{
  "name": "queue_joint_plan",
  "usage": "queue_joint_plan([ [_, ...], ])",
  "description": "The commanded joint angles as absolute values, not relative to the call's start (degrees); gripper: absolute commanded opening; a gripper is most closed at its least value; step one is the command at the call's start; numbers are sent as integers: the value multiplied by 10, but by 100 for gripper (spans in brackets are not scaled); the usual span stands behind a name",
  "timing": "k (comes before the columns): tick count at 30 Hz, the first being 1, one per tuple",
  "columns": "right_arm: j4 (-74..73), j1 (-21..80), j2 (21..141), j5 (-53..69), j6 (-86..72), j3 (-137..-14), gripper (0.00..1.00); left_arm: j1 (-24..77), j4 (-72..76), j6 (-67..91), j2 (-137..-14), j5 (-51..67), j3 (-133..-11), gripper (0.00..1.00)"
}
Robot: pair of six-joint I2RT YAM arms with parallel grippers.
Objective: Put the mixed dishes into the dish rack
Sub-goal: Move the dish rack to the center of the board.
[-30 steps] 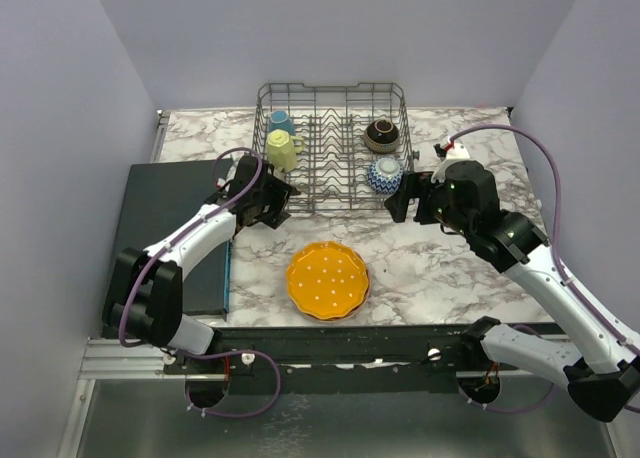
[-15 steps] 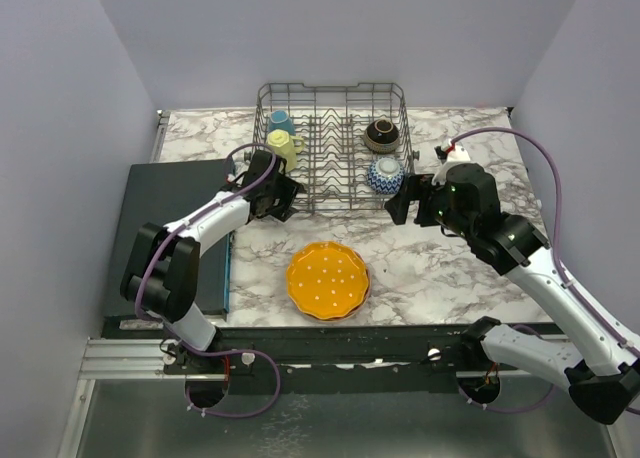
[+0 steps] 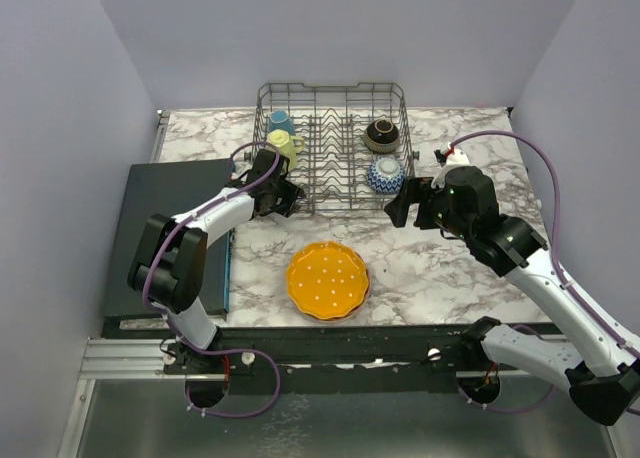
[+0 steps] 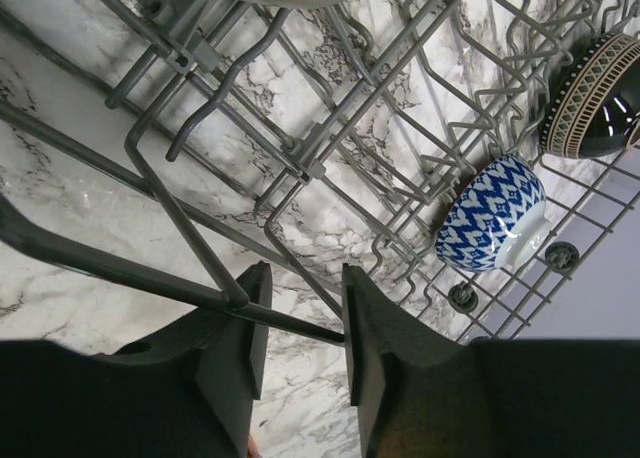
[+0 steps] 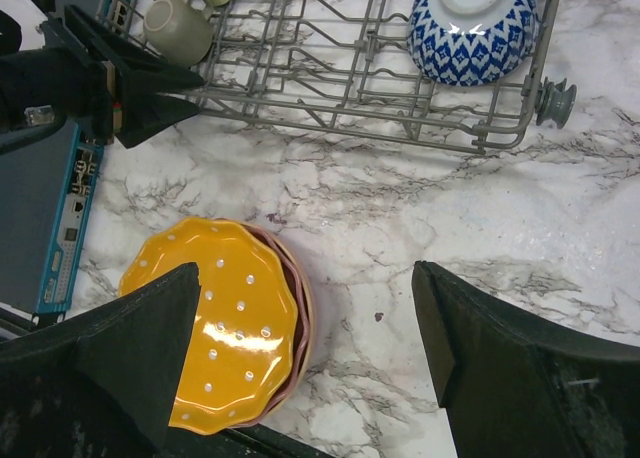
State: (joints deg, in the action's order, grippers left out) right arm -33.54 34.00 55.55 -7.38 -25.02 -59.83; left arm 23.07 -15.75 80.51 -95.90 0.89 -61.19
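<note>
1. Left claw (image 3: 283, 193): at the near-left corner of the dish rack (image 3: 330, 148), low against the rack's near side.
2. In the left wrist view the left claw (image 4: 303, 288) is roughly half parted, with a clear gap between the fingers (image 4: 232, 353). A grey wire of the rack's edge crosses that gap. The claw is closing and nothing is clamped. I cannot tell whether either finger touches the wire.
3. Right claw (image 3: 405, 200): just off the near-right corner of the rack, over bare bench (image 3: 450, 268).
4. In the right wrist view the right claw (image 5: 305, 278) is spread wide. It holds nothing and touches nothing.
5. Dish rack: a grey wire basket standing on the marbled bench, at the far middle. Its near side faces both claws.
6. Right side of the rack: the blue-patterned bowl (image 3: 385, 175) is near the near-right corner, upside down. The dark brown bowl (image 3: 381, 131) sits farther back in the same section.
7. Left side of the rack: the blue mug (image 3: 280, 121) is at the far end. The yellow mug (image 3: 285, 144) is just nearer, close to the left claw's wrist.
8. The orange scalloped plate (image 3: 327, 280), white-dotted, lies flat on the bench near the near edge, between the two arms and well apart from the rack.
9. In the right wrist view that plate (image 5: 220, 328) tops a small stack. A pink rim (image 5: 296, 303) shows under its right edge.
10. A dark mat (image 3: 165, 228) lies on the left of the bench, under the left arm.
</note>
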Motion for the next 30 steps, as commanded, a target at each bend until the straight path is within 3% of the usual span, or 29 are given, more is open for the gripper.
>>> queue_joint_plan([
  [1, -343, 336, 548, -65, -254, -593, 93, 233, -157, 783, -966, 26, -619, 35],
  [12, -350, 336, 554, -65, -259, -595, 93, 233, -166, 734, -969, 49, -620, 11],
  [22, -354, 337, 558, -63, -270, -593, 93, 233, -179, 669, -985, 92, -630, 0],
  [30, -359, 337, 555, -66, -283, -584, 93, 247, -186, 622, -995, 105, -628, 0],
])
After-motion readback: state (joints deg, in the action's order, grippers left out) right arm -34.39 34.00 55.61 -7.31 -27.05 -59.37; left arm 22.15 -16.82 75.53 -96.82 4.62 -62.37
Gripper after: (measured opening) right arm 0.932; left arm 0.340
